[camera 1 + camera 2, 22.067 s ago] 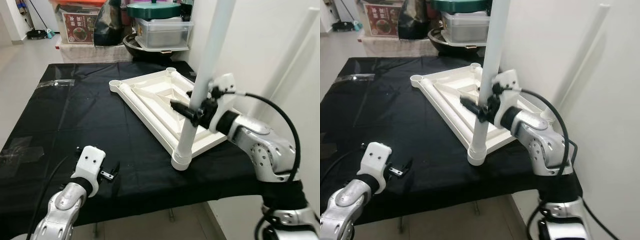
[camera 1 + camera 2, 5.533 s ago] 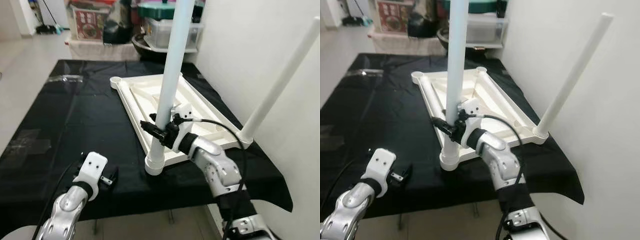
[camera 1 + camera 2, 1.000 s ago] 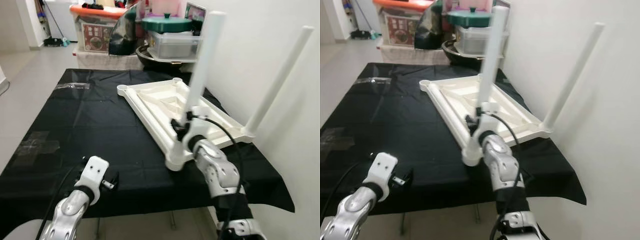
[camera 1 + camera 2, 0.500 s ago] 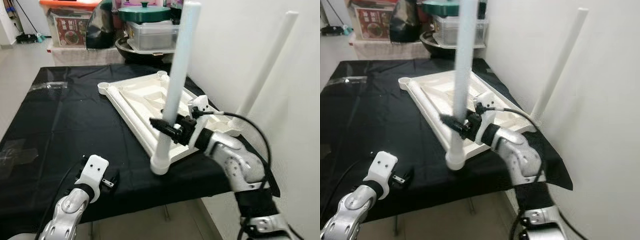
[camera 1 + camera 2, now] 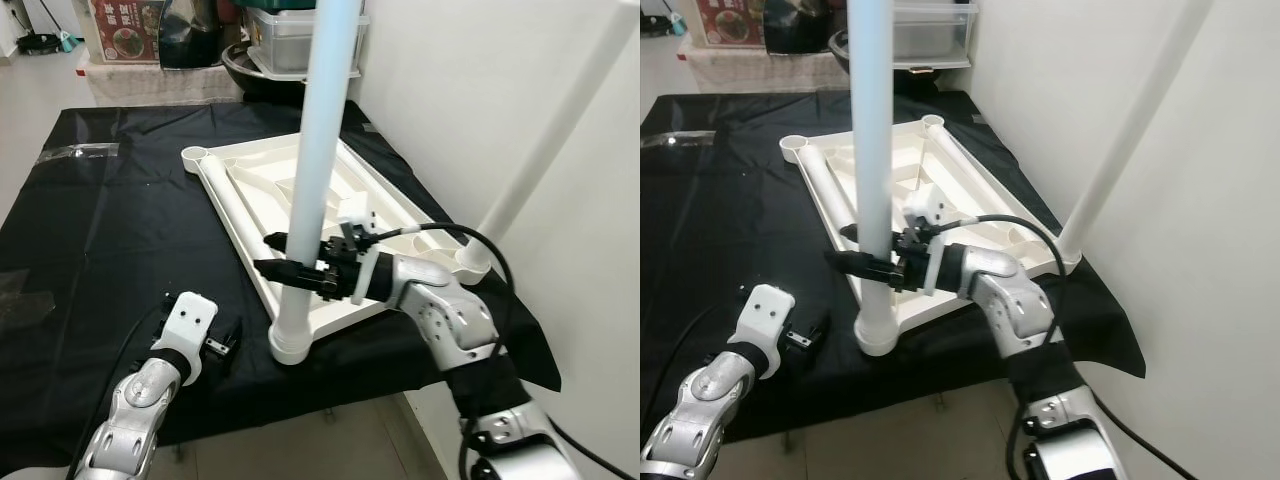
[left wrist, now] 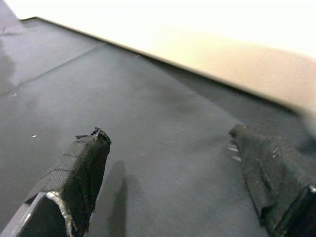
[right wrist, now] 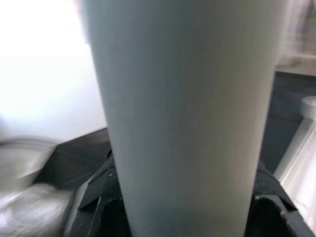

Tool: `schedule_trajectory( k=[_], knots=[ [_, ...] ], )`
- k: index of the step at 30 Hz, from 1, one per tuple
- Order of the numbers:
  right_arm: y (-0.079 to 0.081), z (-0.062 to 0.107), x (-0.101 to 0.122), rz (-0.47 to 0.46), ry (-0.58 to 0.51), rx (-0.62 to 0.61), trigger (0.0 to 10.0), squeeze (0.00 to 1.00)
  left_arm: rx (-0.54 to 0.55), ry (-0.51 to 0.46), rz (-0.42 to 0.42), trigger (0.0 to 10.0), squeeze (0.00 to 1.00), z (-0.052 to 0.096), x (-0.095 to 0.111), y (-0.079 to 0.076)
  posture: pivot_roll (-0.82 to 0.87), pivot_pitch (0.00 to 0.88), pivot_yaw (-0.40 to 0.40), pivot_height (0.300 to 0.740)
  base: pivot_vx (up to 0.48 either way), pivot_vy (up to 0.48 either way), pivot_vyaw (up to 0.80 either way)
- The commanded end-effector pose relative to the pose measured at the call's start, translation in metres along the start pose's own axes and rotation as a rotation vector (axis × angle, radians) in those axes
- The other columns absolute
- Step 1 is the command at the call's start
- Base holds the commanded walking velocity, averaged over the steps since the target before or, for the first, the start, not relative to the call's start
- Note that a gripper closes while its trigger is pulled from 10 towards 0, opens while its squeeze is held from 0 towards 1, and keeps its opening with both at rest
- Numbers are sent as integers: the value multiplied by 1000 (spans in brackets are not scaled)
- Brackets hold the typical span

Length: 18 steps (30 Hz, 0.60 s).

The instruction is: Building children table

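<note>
Right end effector (image 5: 281,256) grips white leg (image 5: 315,180) socketed in tabletop (image 5: 262,195).

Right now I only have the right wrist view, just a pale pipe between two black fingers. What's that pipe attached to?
Observer: The pipe is a table leg standing upright in the near corner socket of the white tabletop, which lies upside down on the black cloth.
Operator: Is any other leg in?
Observer: Yes, a second leg stands tilted in the corner socket by the wall.
Operator: Where's the left gripper?
Observer: The left gripper sits low over the cloth near the table's front edge, fingers open, holding nothing.
</note>
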State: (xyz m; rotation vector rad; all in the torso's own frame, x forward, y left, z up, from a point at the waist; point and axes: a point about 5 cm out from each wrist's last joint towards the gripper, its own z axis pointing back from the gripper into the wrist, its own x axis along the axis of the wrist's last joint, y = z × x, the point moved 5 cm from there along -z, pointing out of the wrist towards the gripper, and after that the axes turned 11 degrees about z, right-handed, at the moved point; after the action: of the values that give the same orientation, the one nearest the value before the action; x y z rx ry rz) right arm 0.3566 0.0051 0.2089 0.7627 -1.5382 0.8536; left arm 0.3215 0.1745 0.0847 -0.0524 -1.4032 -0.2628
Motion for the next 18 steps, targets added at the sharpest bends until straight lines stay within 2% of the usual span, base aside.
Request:
schedule_trajectory(
  k=[1,2,3,4,5,7,8,9,10,11,12,13,14,15,16,17,18],
  knots=[
    [-52,29,-43,-55,192,-407,0,0,6,45,1,10000,0,7,-13,1,171,0,-111,740,0,0,0],
    [-78,60,-55,-30,276,-697,0,0,9,48,-3,10000,0,8,-14,3,164,0,-109,740,0,0,0],
    [-91,83,-60,-9,322,-868,0,0,12,50,-5,10000,0,9,-15,4,161,0,-107,740,0,0,0],
    [-91,83,-60,-9,322,-868,0,0,12,50,-5,10000,0,9,-15,4,161,0,-107,740,0,0,0],
    [-97,107,-62,10,359,-1002,0,0,14,52,-6,10000,0,9,-16,4,156,0,-104,740,0,0,0],
    [-97,107,-62,10,359,-1002,0,0,14,52,-6,10000,0,9,-16,4,156,0,-104,740,0,0,0],
    [-91,112,-56,26,333,-991,5686,0,8,53,-5,10000,0,10,-17,2,142,0,-91,740,0,0,0],
    [-76,100,-40,32,231,-874,10000,0,-1,54,-3,10000,0,11,-17,-1,140,0,-91,740,0,0,0],
    [-76,100,-40,32,231,-874,10000,0,-1,54,-3,10000,0,11,-17,-1,140,0,-91,740,0,0,0],
    [-57,85,-25,23,127,-723,10000,0,-7,55,-1,10000,0,11,-18,-4,137,0,-90,740,0,0,0],
    [-44,76,-11,8,27,-595,10000,165,-9,55,1,10000,0,11,-18,-4,134,0,-88,740,0,0,0],
    [-34,68,1,6,-40,-482,10000,1000,-8,54,1,10000,0,11,-18,-4,136,0,-93,740,0,0,0],
    [-34,68,1,6,-40,-482,10000,1000,-8,54,1,10000,0,11,-18,-4,136,0,-93,740,0,0,0],
    [-27,62,10,-6,-88,-393,10000,1000,-7,53,0,10000,0,10,-17,-3,136,0,-93,740,0,0,0],
    [-27,62,10,-6,-88,-393,10000,1000,-7,53,0,10000,0,10,-17,-3,136,0,-93,740,0,0,0],
    [-21,55,22,-1,-118,-309,10000,988,-4,51,-2,10000,0,9,-17,-1,138,0,-97,740,0,0,0],
    [-17,48,29,6,-124,-225,10000,0,-1,49,-2,10000,0,8,-16,1,140,0,-96,740,0,0,0]
  ],
)
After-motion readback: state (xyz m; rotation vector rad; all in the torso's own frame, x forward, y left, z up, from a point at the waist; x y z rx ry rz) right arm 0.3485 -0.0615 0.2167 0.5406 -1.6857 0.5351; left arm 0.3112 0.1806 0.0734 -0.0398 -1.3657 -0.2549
